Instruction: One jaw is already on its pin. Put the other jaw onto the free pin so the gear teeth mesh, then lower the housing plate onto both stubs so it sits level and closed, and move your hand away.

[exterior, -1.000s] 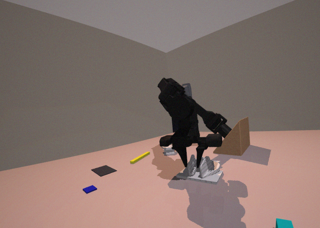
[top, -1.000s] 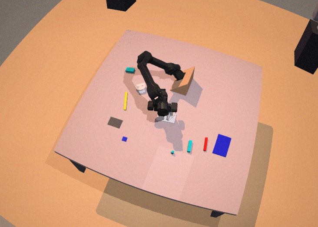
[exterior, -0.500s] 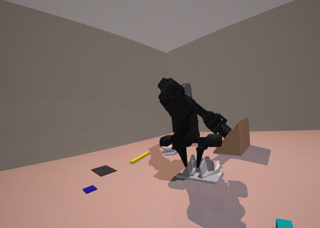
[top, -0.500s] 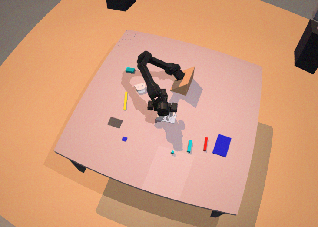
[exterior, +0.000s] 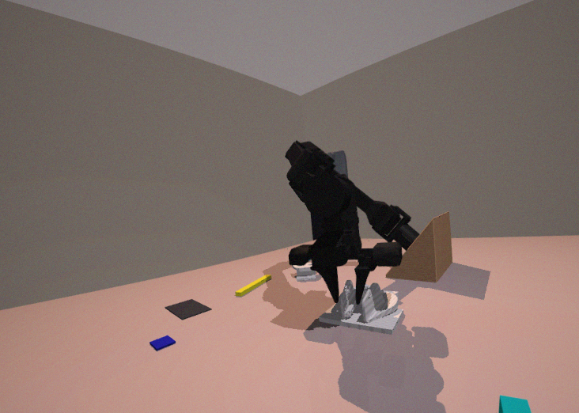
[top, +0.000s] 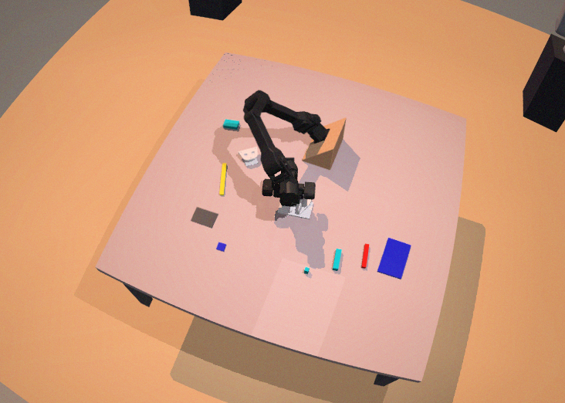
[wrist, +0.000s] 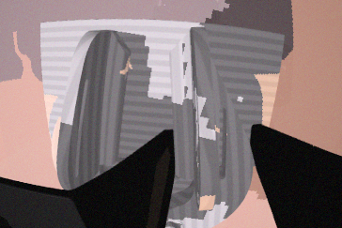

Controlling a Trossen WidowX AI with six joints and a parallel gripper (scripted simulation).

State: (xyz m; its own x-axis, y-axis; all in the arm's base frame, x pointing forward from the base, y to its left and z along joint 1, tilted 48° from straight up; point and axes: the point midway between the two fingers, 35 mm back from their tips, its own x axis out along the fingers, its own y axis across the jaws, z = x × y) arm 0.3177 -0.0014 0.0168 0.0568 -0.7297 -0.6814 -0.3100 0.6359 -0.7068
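My gripper (exterior: 347, 301) (wrist: 213, 136) points down, shut on one ridged grey jaw (exterior: 346, 299) (wrist: 184, 159), a finger on each side. This jaw stands upright over the grey base (top: 299, 215) (exterior: 374, 327) (wrist: 244, 37). The other grey jaw (exterior: 372, 303) (wrist: 89, 102) stands beside it on the base, with a gap between them in the wrist view. The pins and any gear contact are hidden, so I cannot tell whether the held jaw is seated. The cream housing plate (top: 249, 153) with two holes rests on a grey stand, apart from the base.
A brown wedge (top: 335, 147) (exterior: 440, 251) stands by the arm's foot. A yellow bar (top: 222, 179) (exterior: 253, 286), dark square (top: 204, 217) (exterior: 187, 308) and small blue tile (top: 221, 246) (exterior: 162, 342) lie to one side. A teal bar (top: 336, 259), red bar (top: 365, 255) and blue plate (top: 394, 258) lie opposite.
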